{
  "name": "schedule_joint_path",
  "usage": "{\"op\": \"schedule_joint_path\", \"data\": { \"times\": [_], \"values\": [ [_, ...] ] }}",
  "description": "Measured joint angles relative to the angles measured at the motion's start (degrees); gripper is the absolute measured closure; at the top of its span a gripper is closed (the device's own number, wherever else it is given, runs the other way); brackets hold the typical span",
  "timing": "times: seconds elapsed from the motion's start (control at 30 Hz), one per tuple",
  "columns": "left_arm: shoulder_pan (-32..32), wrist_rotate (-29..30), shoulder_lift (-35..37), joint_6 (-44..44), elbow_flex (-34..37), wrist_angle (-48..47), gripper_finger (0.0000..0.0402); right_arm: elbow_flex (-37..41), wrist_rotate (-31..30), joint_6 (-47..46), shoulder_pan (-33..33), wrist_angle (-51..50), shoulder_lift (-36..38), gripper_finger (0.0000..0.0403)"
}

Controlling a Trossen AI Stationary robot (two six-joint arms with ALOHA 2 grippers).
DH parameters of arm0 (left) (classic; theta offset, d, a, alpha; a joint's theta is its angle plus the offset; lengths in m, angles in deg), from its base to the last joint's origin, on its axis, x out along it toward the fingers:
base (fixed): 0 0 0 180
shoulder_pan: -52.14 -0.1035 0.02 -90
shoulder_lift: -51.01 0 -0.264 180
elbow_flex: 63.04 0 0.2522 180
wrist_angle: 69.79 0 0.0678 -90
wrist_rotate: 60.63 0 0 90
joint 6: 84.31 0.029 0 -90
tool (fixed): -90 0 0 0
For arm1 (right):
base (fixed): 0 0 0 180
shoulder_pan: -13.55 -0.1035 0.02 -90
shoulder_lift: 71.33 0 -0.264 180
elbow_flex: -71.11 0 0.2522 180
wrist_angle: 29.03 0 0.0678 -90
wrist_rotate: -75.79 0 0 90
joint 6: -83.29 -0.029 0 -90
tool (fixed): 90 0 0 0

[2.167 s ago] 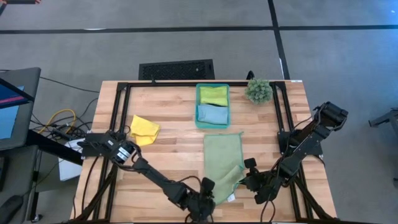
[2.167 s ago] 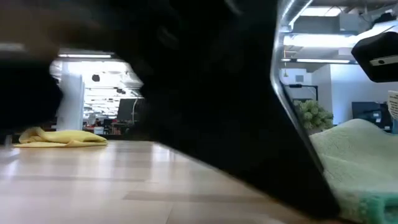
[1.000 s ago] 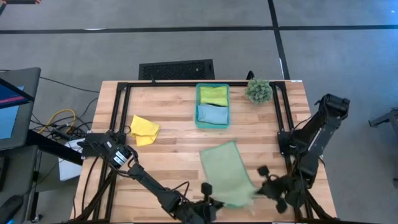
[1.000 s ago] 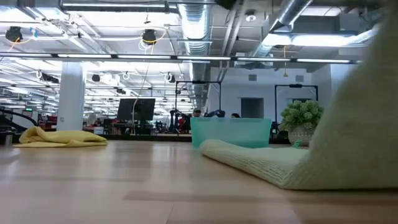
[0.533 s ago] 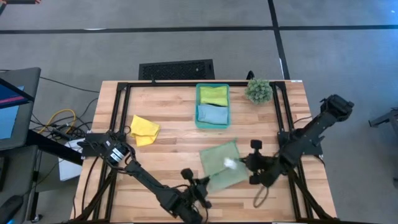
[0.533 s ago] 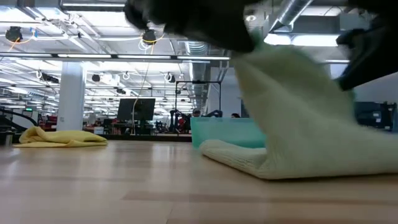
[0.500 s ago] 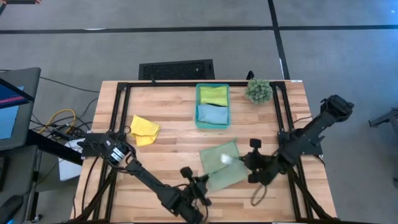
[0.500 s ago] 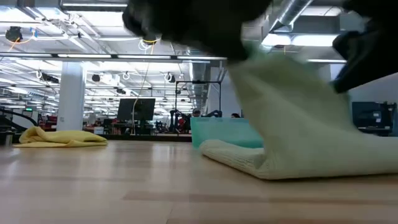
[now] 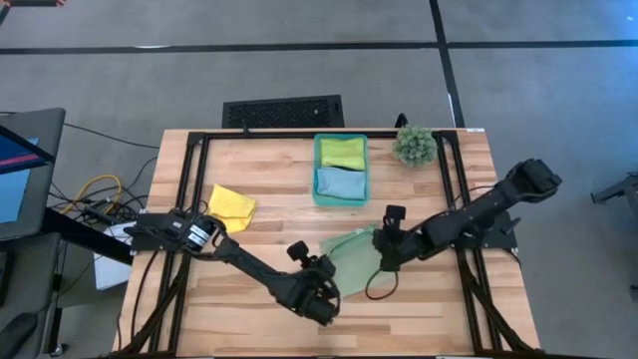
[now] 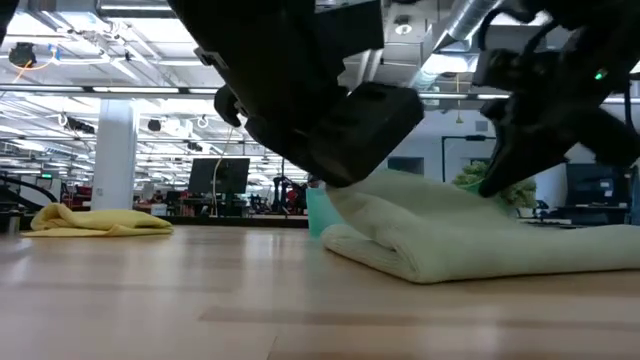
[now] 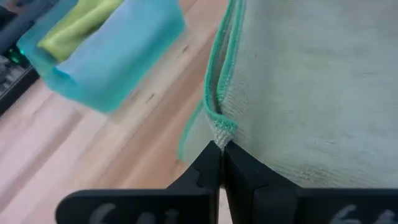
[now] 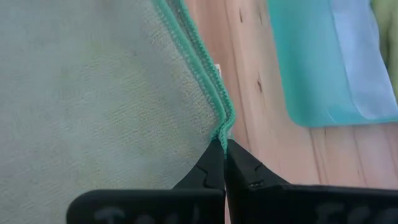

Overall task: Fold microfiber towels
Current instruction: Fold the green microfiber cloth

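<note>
Pale green towel (image 9: 351, 261) is lying doubled over on the tabletop (image 9: 269, 204), pinned between the two end effectors. The left end effector (image 11: 221, 155) is pinching one stacked corner, the right end effector (image 12: 222, 149) is clamped on the teal hem right at its tips, with the teal bin (image 9: 340, 168) just beyond it. Stuff looks floppy and light, zero stiffness. I'd grab both layers at the stitched corners, since the hem probably grips better than the fuzzy middle.
</note>
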Motion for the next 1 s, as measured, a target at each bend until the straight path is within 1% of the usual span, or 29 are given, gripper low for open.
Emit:
{"op": "schedule_joint_path", "data": {
  "times": [0.17,0.37,0.47,0.57,0.63,0.73,0.8,0.87,1.0],
  "values": [
    [-0.8,-0.3,0.0,0.9,0.0,-2.2,0.0401,0.0,1.7,4.0,3.3,4.1,-3.7,0.0391],
    [-3.0,-1.4,0.0,2.5,0.0,-2.1,0.0402,0.0,1.9,3.3,6.1,3.4,-4.9,0.0391],
    [-3.1,-0.5,0.0,2.6,0.0,-2.0,0.0401,0.0,1.9,2.3,6.6,2.9,-4.4,0.0390],
    [-3.3,-2.2,0.0,2.4,0.0,-1.8,0.0401,0.0,2.0,2.1,6.6,2.9,-4.5,0.0390],
    [-3.5,-2.2,0.0,1.5,0.0,-1.9,0.0401,0.1,2.4,1.7,6.6,2.8,-4.6,0.0390],
    [-3.5,-0.6,0.0,1.2,0.0,-0.9,0.0399,0.1,3.1,1.5,6.6,2.7,-4.8,0.0390],
    [-3.7,-0.7,0.0,1.1,0.1,-0.8,0.0386,0.2,3.1,0.6,6.6,2.1,-4.8,0.0390],
    [-4.1,-2.2,0.0,0.1,0.1,-1.9,0.0363,0.4,3.0,0.1,6.7,1.2,-4.9,0.0390],
    [-4.8,-3.9,0.0,-5.9,0.1,-6.0,0.0310,0.3,3.0,-0.8,7.1,1.4,-4.9,0.0390]
  ]
}}
